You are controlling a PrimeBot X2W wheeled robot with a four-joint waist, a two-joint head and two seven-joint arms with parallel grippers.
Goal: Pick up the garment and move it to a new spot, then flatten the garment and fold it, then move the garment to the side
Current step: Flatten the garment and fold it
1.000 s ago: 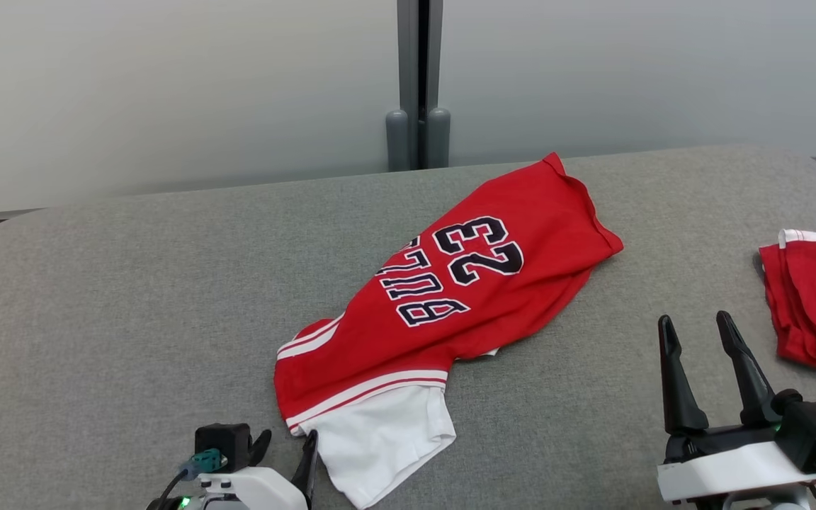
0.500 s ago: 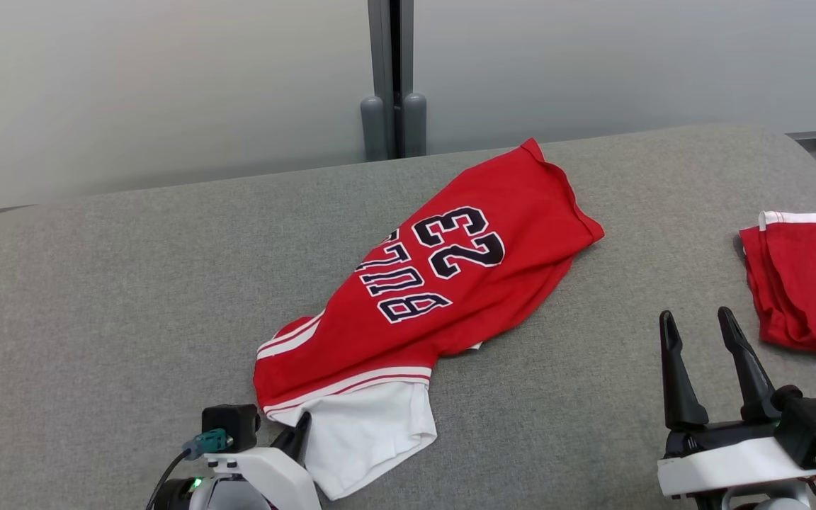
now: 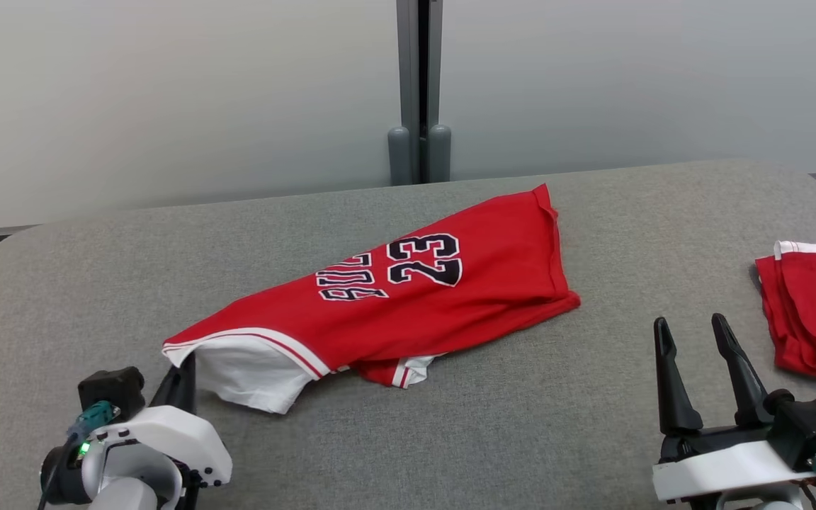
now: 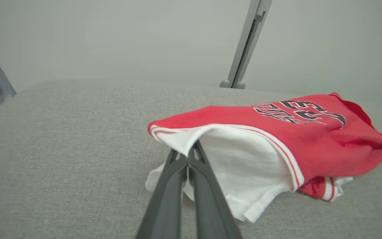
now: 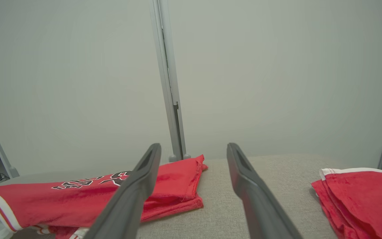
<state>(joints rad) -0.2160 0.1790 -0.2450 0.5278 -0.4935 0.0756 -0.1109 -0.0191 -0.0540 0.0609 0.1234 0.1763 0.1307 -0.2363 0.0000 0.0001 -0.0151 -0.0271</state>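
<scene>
The grey padded surface [image 3: 96,283] spans the whole field, backed by a pale wall [image 3: 167,92] with a grey post [image 3: 418,85] at its centre. Near the middle of the surface lies the garment [image 3: 422,297], a red jersey numbered 23. It is stretched slantwise, with its red hem toward the post and its white end [image 3: 252,368] toward your left arm, and a striped fold is tucked under its near edge. A second red garment [image 3: 815,312], folded, sits at the right margin, well apart from the jersey. You should keep it out of the landing spot, because it claims that side of the surface. The right gripper [image 3: 690,322] hovers low at the right with its fingers spread and nothing between them, and in its own wrist view [image 5: 193,146] they frame the post and part of the jersey beyond. The left gripper [image 3: 183,368] has its fingers pressed together on the edge of the white end, and its wrist view [image 4: 191,156] shows the cloth tented up at the tips. Judged from this, you are in the first step, with the grasp made and the release just ahead. The next move is to open the left gripper and let the white end go. A single-corner pinch may slip or drag the body into a tighter bunch.
</scene>
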